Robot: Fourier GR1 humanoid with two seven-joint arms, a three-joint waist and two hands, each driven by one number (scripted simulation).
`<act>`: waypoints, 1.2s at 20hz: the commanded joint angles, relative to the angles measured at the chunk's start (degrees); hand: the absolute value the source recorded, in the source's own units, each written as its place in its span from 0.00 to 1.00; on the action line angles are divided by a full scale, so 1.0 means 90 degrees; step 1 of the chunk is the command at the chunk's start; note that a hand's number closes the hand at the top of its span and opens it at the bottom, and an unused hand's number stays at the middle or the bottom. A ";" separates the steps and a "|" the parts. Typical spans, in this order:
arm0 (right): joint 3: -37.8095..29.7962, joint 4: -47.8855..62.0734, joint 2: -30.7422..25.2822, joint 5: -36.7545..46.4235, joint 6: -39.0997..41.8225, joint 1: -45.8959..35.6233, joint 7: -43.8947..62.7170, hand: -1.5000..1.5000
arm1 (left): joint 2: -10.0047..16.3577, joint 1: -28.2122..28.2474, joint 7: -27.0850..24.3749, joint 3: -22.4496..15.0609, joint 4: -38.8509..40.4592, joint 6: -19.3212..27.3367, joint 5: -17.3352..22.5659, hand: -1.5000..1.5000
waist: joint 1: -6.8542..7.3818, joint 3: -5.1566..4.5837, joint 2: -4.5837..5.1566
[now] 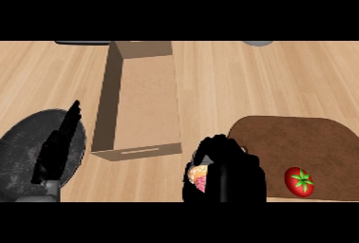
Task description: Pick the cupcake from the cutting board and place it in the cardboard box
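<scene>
Two black hands show. The left hand (60, 142) is open, fingers straight, over a dark round plate (21, 142). Next lies the cardboard box (140, 95). The right hand (228, 171) curls round the cupcake (198, 179), at the left edge of the brown cutting board (301, 137), which holds a tomato (299, 181).

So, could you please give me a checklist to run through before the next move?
1. Grasp: right hand curled round the cupcake, ok.
2. Lift: cupcake raised off the cutting board, cannot tell.
3. Target: cardboard box open on top, ok.
4. Path: bare counter between right hand and box, ok.
5. Left side: left hand open over the dark plate, ok.
6. Bystander: tomato apart from the right hand, ok.
</scene>
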 commanded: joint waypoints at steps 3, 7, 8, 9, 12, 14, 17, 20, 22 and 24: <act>-0.0286 0.0369 0.0103 -0.0815 -0.0276 -0.1851 0.1348 1.00 | -0.0069 -0.0466 0.0308 -0.0027 0.0114 0.0079 -0.0136 0.50 | 0.0071 -0.0002 0.0027; -0.0549 0.0788 0.0103 -0.1261 -0.0352 -0.2508 0.1488 1.00 | -0.0043 0.0134 -0.0148 -0.0042 -0.0049 -0.0066 -0.0053 0.50 | 0.0121 -0.0003 0.0007; -0.0536 0.0940 0.0103 -0.1324 -0.0564 -0.2672 0.1512 1.00 | 0.0001 -0.0195 -0.0088 0.0059 0.0188 -0.0101 -0.0011 0.50 | 0.0088 -0.0004 0.0018; -0.0978 0.1552 0.0103 -0.1509 -0.0690 -0.2977 0.1310 1.00 | 0.0016 -0.0124 0.0118 -0.0013 0.0018 -0.0128 -0.0038 0.50 | 0.0213 -0.0004 0.0040; -0.1423 0.2137 0.0103 -0.1965 -0.0664 -0.3686 0.1315 1.00 | 0.0006 -0.0201 -0.0035 -0.0008 0.0115 -0.0167 -0.0021 0.50 | 0.0266 -0.0009 0.0048; -0.1914 0.2811 0.0103 -0.2099 -0.0966 -0.3936 0.0880 1.00 | -0.0001 -0.0270 0.0154 -0.0028 0.0013 -0.0215 0.0017 0.50 | 0.0277 -0.0003 0.0070; -0.2046 0.3562 0.0104 -0.2613 -0.1131 -0.4496 0.0912 1.00 | -0.0025 -0.0327 -0.0014 0.0001 0.0124 -0.0198 0.0012 0.50 | 0.0336 -0.0007 0.0079; -0.2350 0.4652 0.0104 -0.3025 -0.1487 -0.4861 0.0397 1.00 | -0.0124 -0.0405 -0.0023 -0.0111 0.0259 -0.0104 -0.0140 0.50 | 0.0367 -0.0007 0.0119; -0.2152 0.5204 0.0104 -0.3234 -0.1852 -0.4824 0.0376 1.00 | -0.0116 -0.0399 -0.0107 -0.0078 0.0253 -0.0118 -0.0112 0.50 | 0.0423 -0.0007 0.0125; -0.2367 0.5680 0.0105 -0.3536 -0.1917 -0.5258 0.0282 1.00 | -0.0284 -0.0402 0.0053 -0.0305 0.0150 -0.0045 -0.0250 0.50 | 0.0462 -0.0005 0.0131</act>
